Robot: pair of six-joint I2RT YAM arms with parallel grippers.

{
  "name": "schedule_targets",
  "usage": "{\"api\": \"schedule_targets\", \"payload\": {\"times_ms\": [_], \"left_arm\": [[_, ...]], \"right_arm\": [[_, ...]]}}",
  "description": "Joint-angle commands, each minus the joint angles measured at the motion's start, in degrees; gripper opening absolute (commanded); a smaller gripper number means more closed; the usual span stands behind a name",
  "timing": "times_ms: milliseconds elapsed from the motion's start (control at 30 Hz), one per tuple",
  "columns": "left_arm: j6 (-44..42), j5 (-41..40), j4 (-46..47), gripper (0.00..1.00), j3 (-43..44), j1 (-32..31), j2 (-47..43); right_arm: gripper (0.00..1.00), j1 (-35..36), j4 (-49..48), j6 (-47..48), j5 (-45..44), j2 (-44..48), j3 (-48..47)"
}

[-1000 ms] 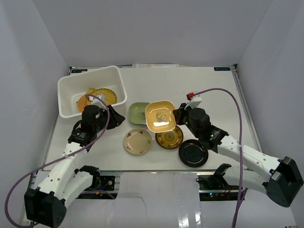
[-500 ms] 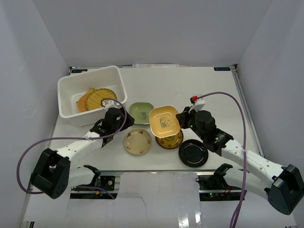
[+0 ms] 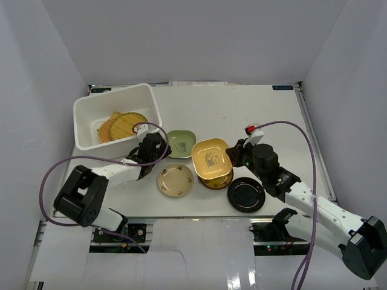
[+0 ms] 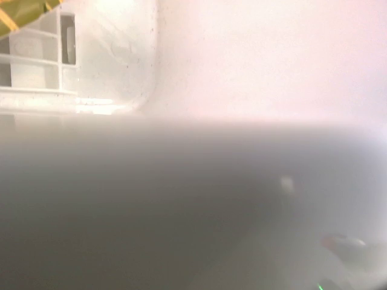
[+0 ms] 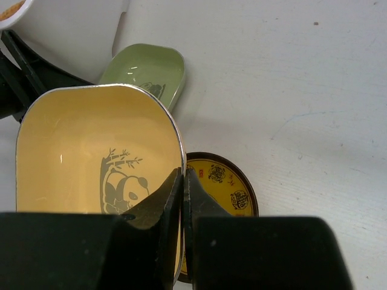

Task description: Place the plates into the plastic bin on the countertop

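The white plastic bin [image 3: 87, 112] stands at the far left of the countertop [image 3: 242, 115] with tan woven plates [image 3: 124, 125] inside. My right gripper [image 3: 231, 158] is shut on the rim of the yellow squarish plate [image 3: 210, 158], held tilted just above the gold-patterned dark plate [image 3: 219, 179]. In the right wrist view the jaws [image 5: 183, 175] pinch the yellow plate [image 5: 84, 151] at its right edge. The green plate [image 3: 180, 142], cream plate [image 3: 175, 180] and black plate [image 3: 246, 194] lie on the countertop. My left gripper [image 3: 158, 147] is low between the bin and the green plate; its jaws are not visible.
Grey walls enclose the countertop on three sides. The left wrist view is mostly a grey blur, with the bin's slotted corner [image 4: 91, 54] at the upper left. The green plate [image 5: 145, 69] and my left arm [image 5: 24, 78] lie beyond the yellow plate in the right wrist view.
My left arm has come down beside the bin and stretched low toward the green plate. My right gripper has lowered the yellow plate down and right, over the gold-patterned plate.
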State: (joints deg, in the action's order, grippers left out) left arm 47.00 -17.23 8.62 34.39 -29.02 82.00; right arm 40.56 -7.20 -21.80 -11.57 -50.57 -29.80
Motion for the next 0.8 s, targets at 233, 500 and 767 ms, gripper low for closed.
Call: {"api": "schedule_targets", "payload": {"times_ms": [233,500,767], "left_arm": [[-0.60,-1.75,1.84,0.49,1.82,-1.83,5.19],[-2.79,-8.07,1.31,0.53,0.42,-4.73,4.93],[-4.29,-12.73,-0.09,0.51,-0.03,-8.16,4.13]], "right_arm": [[0.08,-0.56,-2.82,0.62,1.38,1.17,0.36],[0.08,-0.74,-2.73,0.62,1.90,1.61,-0.08],[0.08,-0.74,-2.29,0.44,2.17,3.63,-0.52]]}}
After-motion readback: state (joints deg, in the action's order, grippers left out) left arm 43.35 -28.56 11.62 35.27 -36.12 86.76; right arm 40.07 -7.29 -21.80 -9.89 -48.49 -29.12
